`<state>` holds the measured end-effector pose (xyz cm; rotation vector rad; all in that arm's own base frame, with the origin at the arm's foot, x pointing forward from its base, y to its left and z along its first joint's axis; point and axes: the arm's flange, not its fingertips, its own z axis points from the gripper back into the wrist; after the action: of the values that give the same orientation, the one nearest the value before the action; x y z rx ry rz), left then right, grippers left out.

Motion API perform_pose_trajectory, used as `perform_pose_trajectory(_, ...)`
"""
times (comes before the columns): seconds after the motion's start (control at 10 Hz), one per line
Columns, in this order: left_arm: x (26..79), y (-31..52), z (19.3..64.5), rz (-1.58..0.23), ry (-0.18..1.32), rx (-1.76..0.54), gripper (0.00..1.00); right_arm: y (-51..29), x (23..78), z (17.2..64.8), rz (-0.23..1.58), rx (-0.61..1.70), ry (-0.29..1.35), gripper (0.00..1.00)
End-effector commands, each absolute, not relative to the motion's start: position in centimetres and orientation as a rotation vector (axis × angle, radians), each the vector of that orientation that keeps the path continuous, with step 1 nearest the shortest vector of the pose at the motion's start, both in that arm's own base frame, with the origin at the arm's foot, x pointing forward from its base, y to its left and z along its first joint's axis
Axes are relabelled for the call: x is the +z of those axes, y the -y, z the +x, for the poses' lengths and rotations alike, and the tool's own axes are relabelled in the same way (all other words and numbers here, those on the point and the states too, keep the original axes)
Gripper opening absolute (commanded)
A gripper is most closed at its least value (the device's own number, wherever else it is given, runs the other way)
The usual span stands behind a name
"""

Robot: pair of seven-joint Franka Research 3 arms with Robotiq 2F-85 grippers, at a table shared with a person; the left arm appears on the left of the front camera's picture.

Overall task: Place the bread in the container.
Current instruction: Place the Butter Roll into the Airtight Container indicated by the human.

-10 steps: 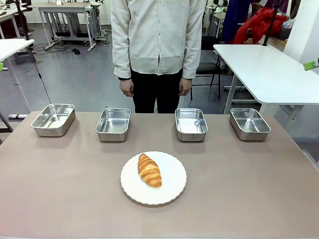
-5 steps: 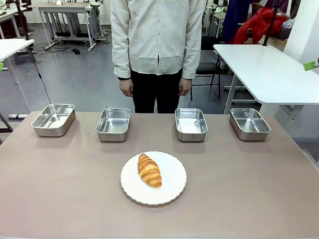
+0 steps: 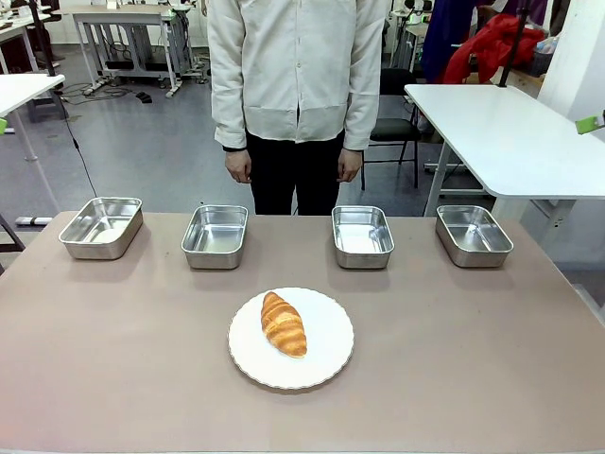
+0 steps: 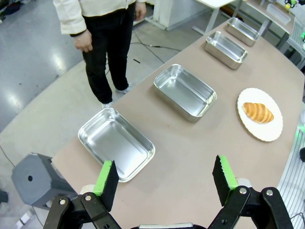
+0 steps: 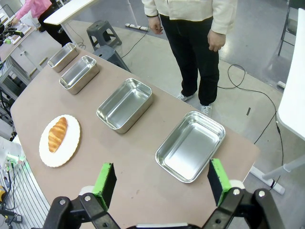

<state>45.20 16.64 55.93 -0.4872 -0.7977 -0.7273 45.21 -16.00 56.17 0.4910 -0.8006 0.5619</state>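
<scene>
As left gripper and right gripper gape, brown table holds plated bread, grey floor beyond

The left pincer, the right pincer and the person
Both pincers have black linked fingers, bright green pads and silver pivot screws; the person wears a cream long-sleeved buttoned shirt and black trousers.
</scene>
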Motion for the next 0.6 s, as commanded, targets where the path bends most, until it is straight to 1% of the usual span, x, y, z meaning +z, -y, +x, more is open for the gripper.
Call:
perform_pose_trajectory(0.0,56.01,-16.61,45.21,-0.490,0.802,-0.732,1.00,15.96,56.20,45.33,0.499,0.568,0.813,1.00)
perform_pose_trajectory(0.5,56.01,-16.61,45.21,-0.490,0.802,-0.732,1.00,15.96,56.20,45.33,0.499,0.568,0.813,1.00)
